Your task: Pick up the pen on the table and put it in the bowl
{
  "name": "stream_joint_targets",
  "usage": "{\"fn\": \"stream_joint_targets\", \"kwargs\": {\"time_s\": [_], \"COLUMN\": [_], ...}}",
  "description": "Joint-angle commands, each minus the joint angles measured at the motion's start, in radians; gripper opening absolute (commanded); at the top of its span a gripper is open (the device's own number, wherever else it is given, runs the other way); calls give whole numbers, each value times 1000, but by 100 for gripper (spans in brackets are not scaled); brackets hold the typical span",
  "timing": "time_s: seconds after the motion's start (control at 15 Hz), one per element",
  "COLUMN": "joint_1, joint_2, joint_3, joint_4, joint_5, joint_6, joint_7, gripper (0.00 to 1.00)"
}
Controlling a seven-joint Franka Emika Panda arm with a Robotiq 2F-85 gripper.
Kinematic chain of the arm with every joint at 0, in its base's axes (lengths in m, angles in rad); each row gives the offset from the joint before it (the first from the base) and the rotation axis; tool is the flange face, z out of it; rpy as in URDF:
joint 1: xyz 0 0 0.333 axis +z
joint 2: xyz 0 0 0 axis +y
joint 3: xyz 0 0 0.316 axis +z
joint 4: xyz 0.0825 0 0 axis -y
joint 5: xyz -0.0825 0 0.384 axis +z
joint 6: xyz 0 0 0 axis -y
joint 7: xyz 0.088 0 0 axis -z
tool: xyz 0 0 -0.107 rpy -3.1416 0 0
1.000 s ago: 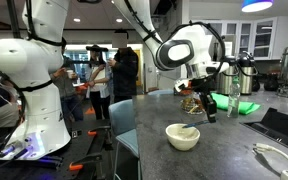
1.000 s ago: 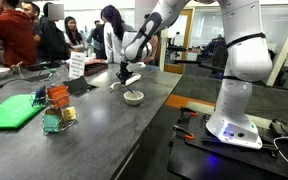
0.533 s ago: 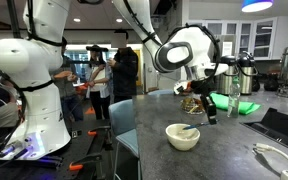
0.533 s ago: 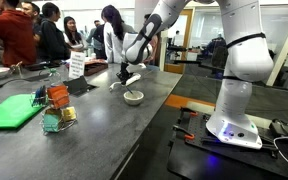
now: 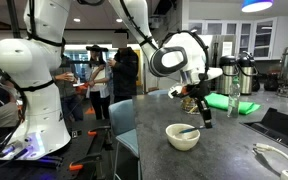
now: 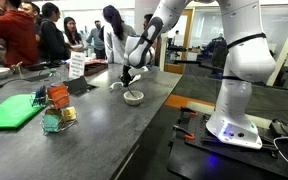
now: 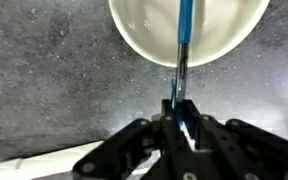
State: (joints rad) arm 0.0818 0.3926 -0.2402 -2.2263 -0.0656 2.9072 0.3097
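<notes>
- Dark grey speckled tabletop (image 7: 54,90) fills most of the wrist view, nearest to us
- At the bottom of that view we see the hand (image 7: 179,110), its two black fingers pressed close together and pinching the lower end of the pen (image 7: 183,40)
- From the fingers the pen runs straight up the picture and crosses the rim of the bowl (image 7: 134,25), so its far part lies over the pale inside, where it looks bluish
- We see the cream-white bowl standing on the tabletop, cut off by the top edge of the wrist view
- In an exterior view the hand (image 5: 200,108) hangs just above the bowl (image 5: 182,139), and a dark stick slants into the bowl; we cannot tell whether its tip touches the bottom
- A white cord (image 5: 267,151) lies on the tabletop, well apart from the bowl
- In an exterior view a green flat sheet (image 6: 9,112) and a small colourful object (image 6: 56,110) lie near the camera, with the bowl (image 6: 133,98) farther along under the hand (image 6: 127,78)
- The white arm base (image 6: 234,90) stands beside the tabletop
- Farthest off, people (image 6: 24,35) stand in a lit room
</notes>
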Motion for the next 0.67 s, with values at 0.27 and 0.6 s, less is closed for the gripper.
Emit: {"fn": "stream_joint_targets", "kwargs": {"time_s": [0.27, 0.6], "joint_1": [105, 134], "joint_2": [-25, -63], "joint_3": [-93, -119], "joint_4": [-69, -81], "joint_5": [-44, -65], "joint_6": [69, 12], "joint_7": [75, 73], "gripper": [4, 65]}}
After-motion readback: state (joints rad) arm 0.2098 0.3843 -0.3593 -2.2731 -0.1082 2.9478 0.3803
